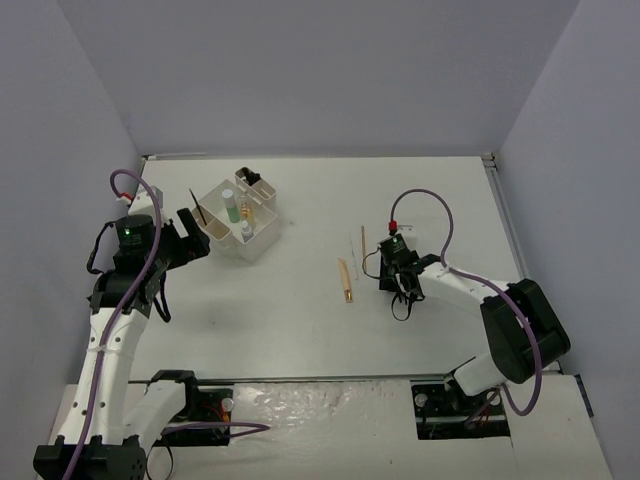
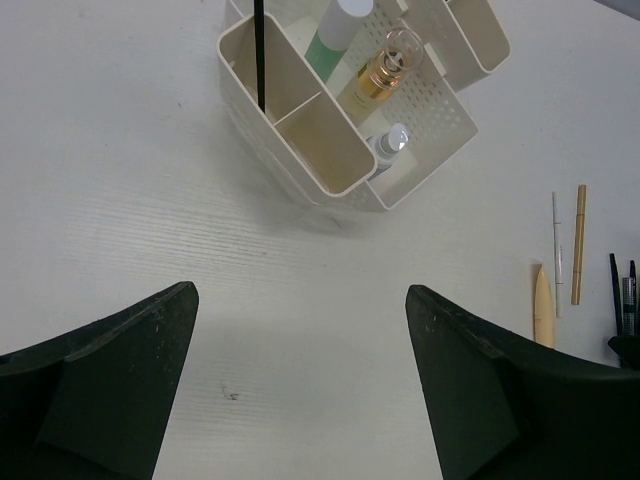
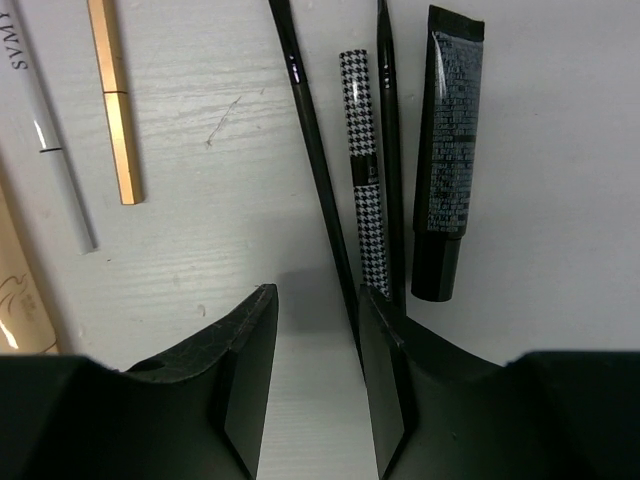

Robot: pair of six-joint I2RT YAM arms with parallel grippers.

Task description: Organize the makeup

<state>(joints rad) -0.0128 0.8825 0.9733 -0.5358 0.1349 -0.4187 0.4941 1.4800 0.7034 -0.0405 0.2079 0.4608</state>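
Item: white compartmented plastic box (image 2: 265,140), on the white bench (image 2: 120,180), far left of the overhead view; contents: thin black stick (image 2: 259,55) standing upright in one corner compartment; pale green bottle with white cap (image 2: 335,35), gold bottle with clear cap (image 2: 380,75) and small grey-lilac bottle (image 2: 390,145) in the compartments beside it.

Item: loose makeup, lying flat on the bench well to the right of the box, roughly parallel; thin white pencil with lettering (image 3: 45,150); gold stick (image 3: 112,100); flat tan stick (image 3: 20,300) at the frame edge; long thin black pencil (image 3: 315,170); black-and-white houndstooth stick (image 3: 365,180); second black pencil (image 3: 390,150) touching it; black squeeze tube (image 3: 448,150) just beside that.

Item: left pincer (image 2: 300,300); fingers spread wide, holding nothing, near the box with bare bench between.

Item: right pincer (image 3: 315,310); low over the loose sticks, fingers set narrow with bare bench showing in the gap; the long thin black pencil's near end lies against one finger's inner face, not clamped.
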